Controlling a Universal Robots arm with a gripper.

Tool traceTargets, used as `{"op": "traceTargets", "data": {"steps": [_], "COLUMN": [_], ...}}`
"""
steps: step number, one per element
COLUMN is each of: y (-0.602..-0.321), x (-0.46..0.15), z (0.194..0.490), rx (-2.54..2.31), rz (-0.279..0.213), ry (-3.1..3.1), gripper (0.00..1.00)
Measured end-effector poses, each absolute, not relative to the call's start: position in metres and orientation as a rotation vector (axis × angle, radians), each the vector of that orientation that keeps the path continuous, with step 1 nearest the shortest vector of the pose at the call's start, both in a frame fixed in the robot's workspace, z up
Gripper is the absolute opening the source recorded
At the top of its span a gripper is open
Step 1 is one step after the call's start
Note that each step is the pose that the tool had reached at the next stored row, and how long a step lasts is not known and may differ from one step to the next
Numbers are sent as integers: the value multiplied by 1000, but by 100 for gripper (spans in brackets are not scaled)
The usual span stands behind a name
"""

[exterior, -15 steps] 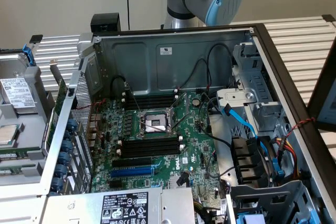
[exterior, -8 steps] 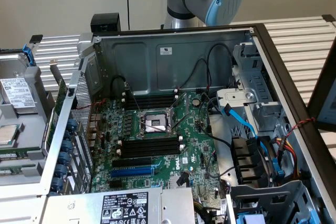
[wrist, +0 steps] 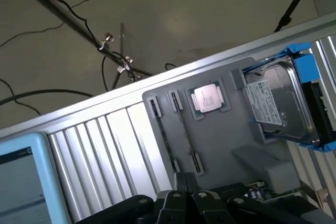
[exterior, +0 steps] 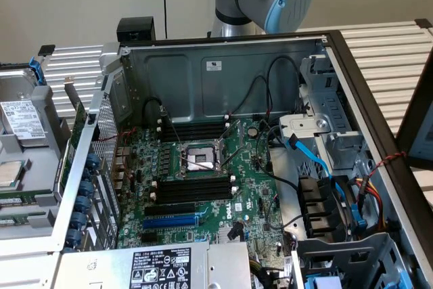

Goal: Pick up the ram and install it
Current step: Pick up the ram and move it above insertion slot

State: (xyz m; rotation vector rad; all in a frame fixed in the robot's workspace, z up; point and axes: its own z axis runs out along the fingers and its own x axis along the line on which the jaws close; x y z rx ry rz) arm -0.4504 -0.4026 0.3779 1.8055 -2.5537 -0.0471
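Our gripper [wrist: 185, 183] hovers above the grey tray [wrist: 220, 140], fingers drawn close together with nothing between them, so we judge the pick-up not yet begun. The ram [exterior: 74, 137] looks to stand on edge in the tray, a thin green strip in its holder, at the exterior view's lower left. A grasp would call for parting the fingers and squaring them to that thin edge. Farther along the tray lie a CPU [wrist: 209, 98] and a drive [wrist: 275, 103]. Inside the case, the black slots [exterior: 193, 191] sit empty. Everything rests on a ribbed metal table [wrist: 110, 145]. Past its edge we see bare floor [wrist: 210, 14] and a stand [wrist: 63, 14].
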Motion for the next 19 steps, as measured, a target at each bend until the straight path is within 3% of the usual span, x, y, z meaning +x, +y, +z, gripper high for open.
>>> {"op": "traceTargets", "data": {"steps": [5, 15, 16, 19], "y": [-403, -403, -403, -404], "x": [-450, -450, -450, -450], "z": [378, 376, 375, 372], "rx": [1909, 2045, 2048, 2055], "rz": [-15, -13, -13, -13], "ry": [-2506, -2400, -2397, -2391], "gripper": [10, 10, 17, 24]}}
